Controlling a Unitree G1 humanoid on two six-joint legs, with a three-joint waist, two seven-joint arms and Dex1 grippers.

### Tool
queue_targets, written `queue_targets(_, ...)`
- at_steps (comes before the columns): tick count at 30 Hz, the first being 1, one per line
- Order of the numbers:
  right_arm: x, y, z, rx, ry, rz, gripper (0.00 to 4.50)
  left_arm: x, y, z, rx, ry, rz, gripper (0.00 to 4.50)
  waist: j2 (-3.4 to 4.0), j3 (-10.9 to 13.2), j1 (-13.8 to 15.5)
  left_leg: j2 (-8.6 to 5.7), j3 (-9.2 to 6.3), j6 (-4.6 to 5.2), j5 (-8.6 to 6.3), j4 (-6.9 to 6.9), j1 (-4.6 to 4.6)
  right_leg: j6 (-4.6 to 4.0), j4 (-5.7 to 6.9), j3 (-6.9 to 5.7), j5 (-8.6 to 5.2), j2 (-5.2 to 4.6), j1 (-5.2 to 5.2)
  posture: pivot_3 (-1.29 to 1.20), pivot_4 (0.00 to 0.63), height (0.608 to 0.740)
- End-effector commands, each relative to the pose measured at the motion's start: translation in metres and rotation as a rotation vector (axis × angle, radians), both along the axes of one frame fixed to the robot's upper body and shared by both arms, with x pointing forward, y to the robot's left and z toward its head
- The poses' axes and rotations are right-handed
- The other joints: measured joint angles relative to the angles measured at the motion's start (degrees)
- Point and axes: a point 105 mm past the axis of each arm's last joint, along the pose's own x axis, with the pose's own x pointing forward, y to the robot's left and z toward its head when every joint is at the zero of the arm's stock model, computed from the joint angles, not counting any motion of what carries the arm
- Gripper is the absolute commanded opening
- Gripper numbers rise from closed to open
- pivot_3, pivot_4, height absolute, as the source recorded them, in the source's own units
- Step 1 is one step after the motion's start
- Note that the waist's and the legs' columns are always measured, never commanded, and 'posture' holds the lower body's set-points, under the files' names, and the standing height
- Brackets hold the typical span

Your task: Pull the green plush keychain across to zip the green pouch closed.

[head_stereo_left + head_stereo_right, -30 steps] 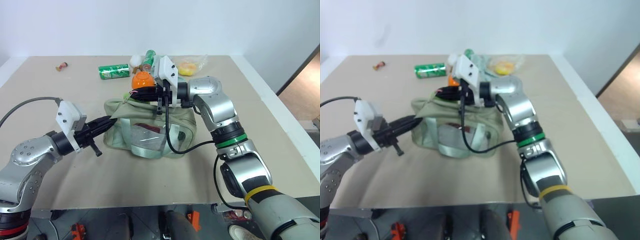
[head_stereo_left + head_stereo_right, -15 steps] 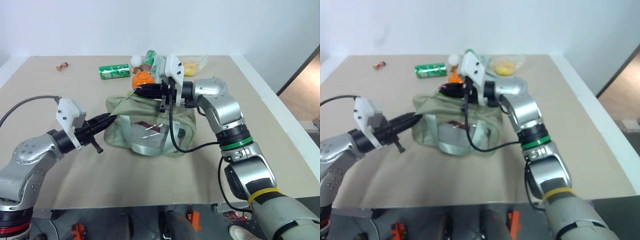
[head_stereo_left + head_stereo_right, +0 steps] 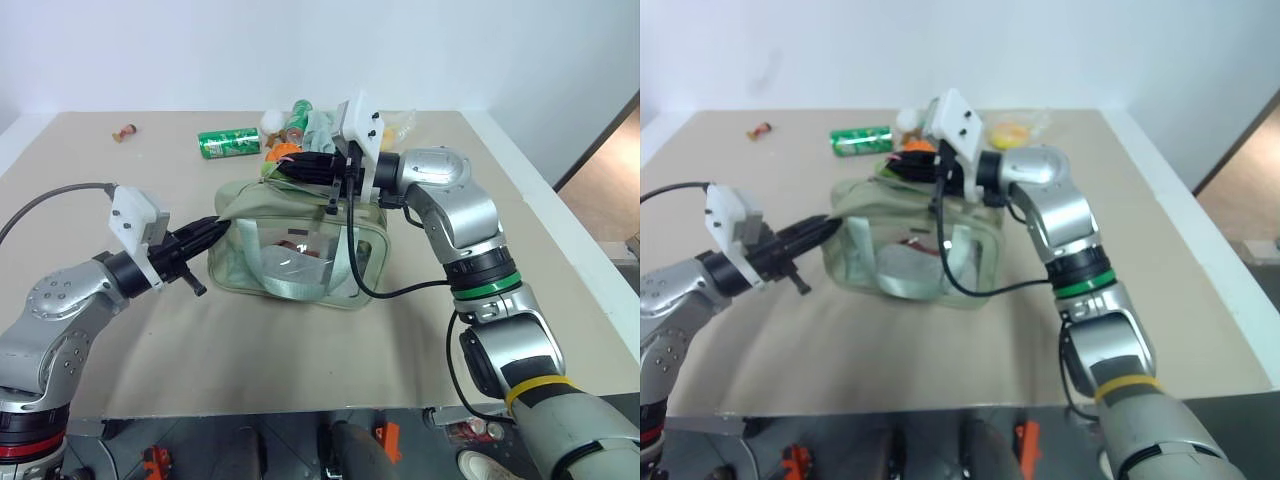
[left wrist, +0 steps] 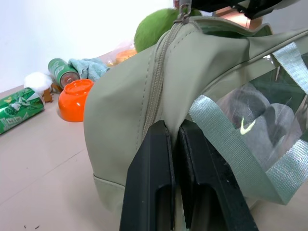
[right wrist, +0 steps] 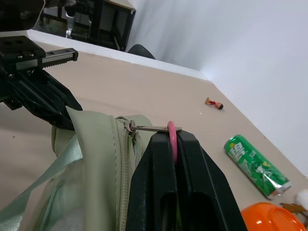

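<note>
The right wrist view shows the right gripper (image 5: 172, 144) clamped on a pink ring hooked to the zipper pull, a detail the head views lose; the keychain (image 4: 156, 29) (a fuzzy lime blob) shows in the left wrist view, just behind the pull. The left gripper (image 3: 218, 229) pinches the pouch (image 3: 290, 255) at its left end, on the table (image 3: 300, 350)
</note>
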Motion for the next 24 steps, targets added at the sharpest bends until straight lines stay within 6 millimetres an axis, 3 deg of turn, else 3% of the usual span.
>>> queue_targets(1, 0.003, -0.043, 0.042, 0.142, -0.105, -0.134, 0.03, 0.002, 0.011, -0.012, 0.001, 0.056, 0.054, 0.0, 0.0, 0.0, 0.01, -0.01, 0.0, 0.0, 0.0, 0.0, -0.02, 0.0, 0.0, -0.01, 0.0, 0.0, 0.0, 0.0, 0.15, 0.74)
queue_targets(17, 0.007, -0.091, 0.028, 0.151, -0.085, -0.328, 0.03, 0.008, 0.017, 0.002, 0.013, -0.037, 0.075, 0.0, 0.01, 0.01, -0.05, 0.05, 0.04, 0.0, 0.0, 0.0, 0.02, -0.03, 0.0, -0.02, 0.01, 0.11, -0.01, 0.0, 0.15, 0.74)
queue_targets(24, 0.013, -0.145, 0.015, 0.144, -0.075, -0.525, 0.03, 0.012, 0.016, 0.014, 0.021, -0.089, 0.084, 0.0, 0.01, 0.01, 0.01, -0.06, 0.06, 0.0, 0.0, 0.01, -0.04, 0.07, -0.01, 0.03, -0.02, -0.02, 0.0, 0.0, 0.15, 0.74)
